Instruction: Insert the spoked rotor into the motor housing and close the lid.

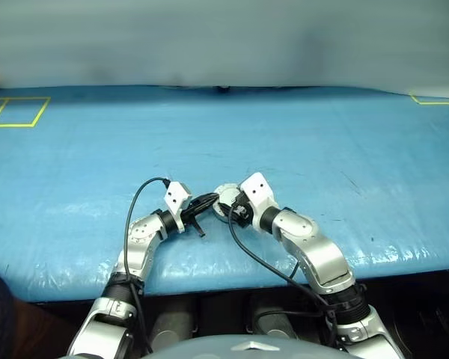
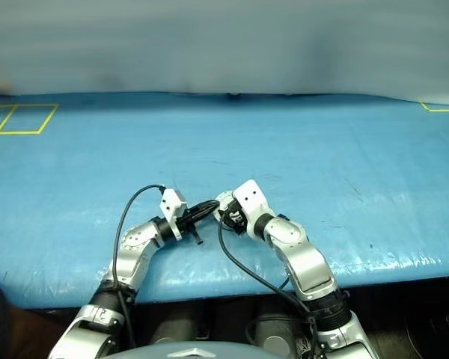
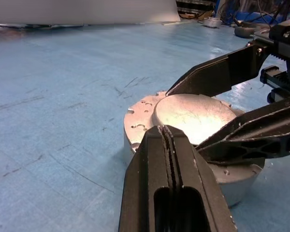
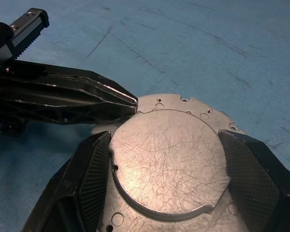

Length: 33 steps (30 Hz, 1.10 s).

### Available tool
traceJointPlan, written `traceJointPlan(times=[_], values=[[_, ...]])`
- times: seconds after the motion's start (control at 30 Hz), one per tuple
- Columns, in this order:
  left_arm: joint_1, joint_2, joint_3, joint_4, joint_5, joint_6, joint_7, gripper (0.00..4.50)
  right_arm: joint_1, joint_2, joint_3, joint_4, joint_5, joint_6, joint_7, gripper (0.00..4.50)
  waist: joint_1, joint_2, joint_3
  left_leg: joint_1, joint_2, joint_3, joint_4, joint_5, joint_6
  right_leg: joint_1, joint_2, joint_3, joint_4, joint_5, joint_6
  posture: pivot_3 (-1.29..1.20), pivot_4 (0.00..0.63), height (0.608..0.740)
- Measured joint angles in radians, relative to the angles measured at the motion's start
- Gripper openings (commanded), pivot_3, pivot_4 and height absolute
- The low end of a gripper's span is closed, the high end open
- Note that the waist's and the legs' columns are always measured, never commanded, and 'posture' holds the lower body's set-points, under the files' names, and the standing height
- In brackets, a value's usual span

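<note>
The motor housing [image 4: 174, 212] sits on the blue desk [image 1: 299, 142] near its front edge, about midway across, with the lid [image 4: 169, 162] lying flat on top, plain scratched grey side up. The right pincer [image 4: 169, 169] straddles this closed assembly, one finger against each side of the lid's rim, so it grips the lid with its fingers spread wide. Its forearm reaches in from the near right, wrist tilted downward and angled left. The left pincer [image 3: 170, 145] is clenched with nothing between its fingers, its tip resting at the housing's left edge. That arm comes from the near left, held about level and pointing right.
</note>
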Motion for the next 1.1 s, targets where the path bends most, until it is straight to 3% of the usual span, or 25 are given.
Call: traceJointPlan(times=[0.23, 0.37, 0.6, 1.1], values=[[0.007, 0.003, -0.007, -0.008, 0.008, 0.004, 0.001, 0.00, 0.002, 0.005, -0.001, 0.002, 0.000, 0.000, -0.001, 3.16, -0.001, -0.004, -0.003, 0.000, 0.000, -0.001, 0.000, 0.000, 0.000, 0.000, -0.001, 0.002, 0.000, 0.000, 0.000, 0.00, 0.150, 0.740], [0.018, 0.004, -0.007, -0.020, 0.008, 0.004, 0.000, 0.00, 0.003, 0.005, -0.001, 0.003, 0.003, -0.002, 0.007, 4.47, 0.000, -0.005, -0.004, 0.000, 0.000, -0.002, -0.001, 0.000, -0.001, 0.000, -0.002, 0.002, -0.001, -0.001, -0.001, 0.00, 0.150, 0.740], [0.027, 0.005, -0.008, -0.027, 0.008, 0.004, -0.004, 0.00, 0.024, 0.035, -0.061, -0.012, 0.071, 0.002, 0.018, 4.49, 0.001, -0.005, -0.004, -0.001, 0.000, -0.002, -0.001, -0.001, -0.001, 0.000, -0.002, 0.002, -0.001, -0.001, 0.000, 0.00, 0.150, 0.740], [0.039, 0.013, -0.018, -0.032, 0.008, 0.006, -0.016, 0.00, 0.026, 0.143, -0.369, -0.058, 0.351, 0.213, -0.070, 4.49, 0.017, 0.000, 0.000, -0.005, -0.001, -0.002, -0.003, -0.001, -0.001, -0.003, -0.004, 0.000, -0.003, -0.002, 0.000, 0.00, 0.150, 0.740]])
